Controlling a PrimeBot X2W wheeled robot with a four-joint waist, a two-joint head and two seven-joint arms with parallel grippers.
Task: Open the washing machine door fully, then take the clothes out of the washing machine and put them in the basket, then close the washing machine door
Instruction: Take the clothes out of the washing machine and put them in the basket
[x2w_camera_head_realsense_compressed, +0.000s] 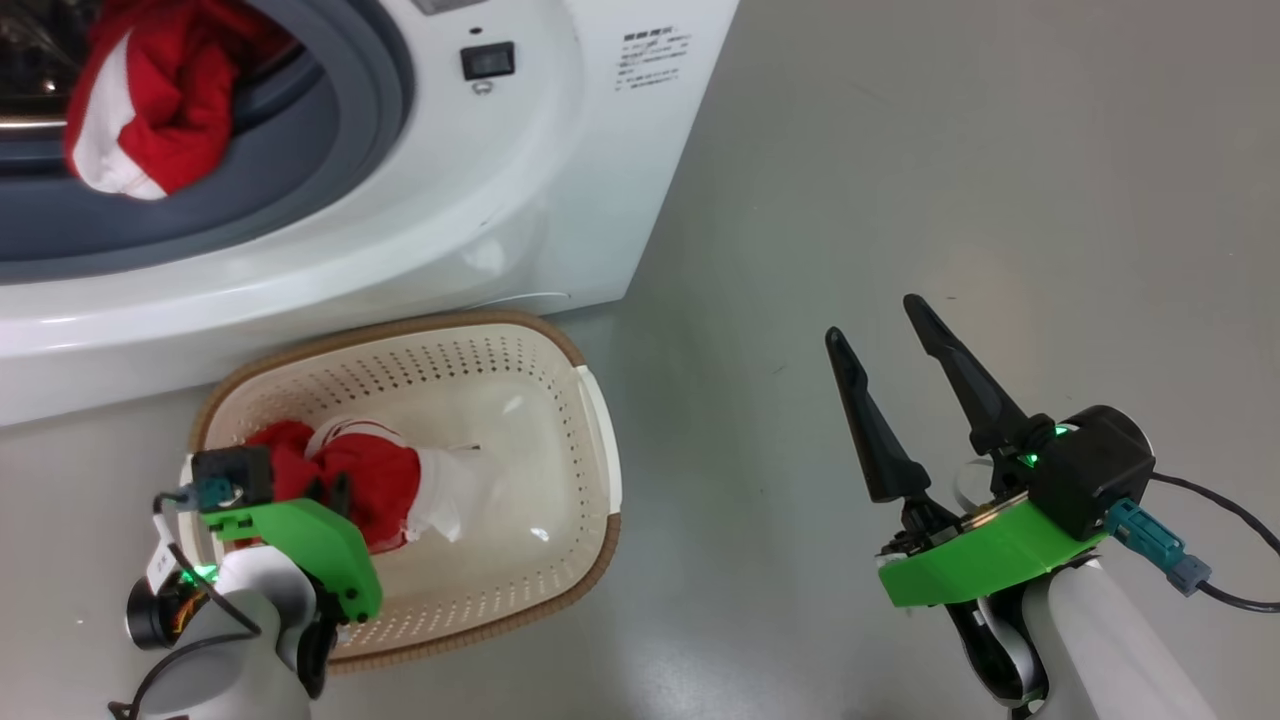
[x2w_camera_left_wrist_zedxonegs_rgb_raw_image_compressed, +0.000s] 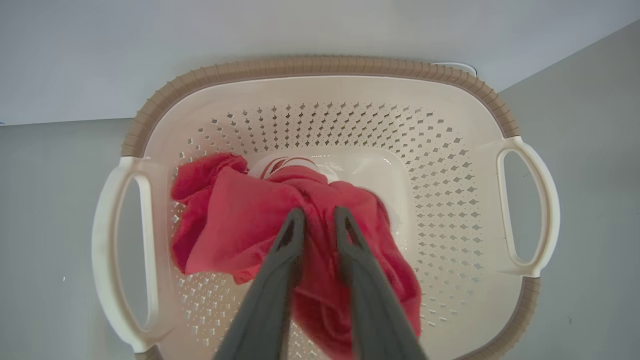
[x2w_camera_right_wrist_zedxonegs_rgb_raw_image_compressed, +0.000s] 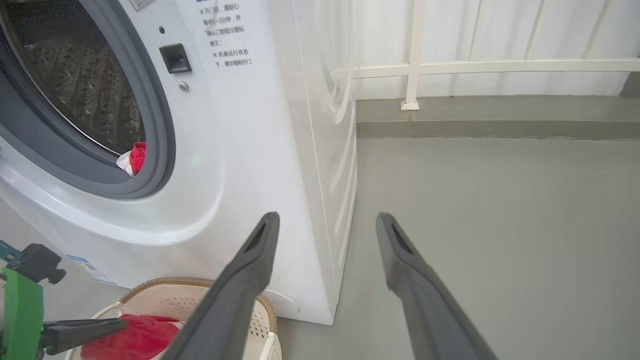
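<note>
The basket (x2w_camera_head_realsense_compressed: 590, 420) sits on the floor against the front of the washing machine (x2w_camera_head_realsense_compressed: 450, 200). My left gripper (x2w_camera_left_wrist_zedxonegs_rgb_raw_image_compressed: 315, 215) reaches down into it, opening to let go of a piece of the clothes (x2w_camera_left_wrist_zedxonegs_rgb_raw_image_compressed: 240, 220), red with white trim, which lies on the basket's bottom (x2w_camera_head_realsense_compressed: 370, 480). More red and white clothes (x2w_camera_head_realsense_compressed: 160, 100) hang over the grey rubber ring (x2w_camera_head_realsense_compressed: 330, 150) at the drum's mouth. My right gripper (x2w_camera_head_realsense_compressed: 872, 318) stands open with nothing in it over bare floor to the right of the machine. The washing machine door is out of view.
Grey floor (x2w_camera_head_realsense_compressed: 900, 180) spreads to the right of the machine. A white railing (x2w_camera_right_wrist_zedxonegs_rgb_raw_image_compressed: 410, 65) and a low step run along the far wall. A dark cable (x2w_camera_head_realsense_compressed: 1220, 560) trails from my right wrist.
</note>
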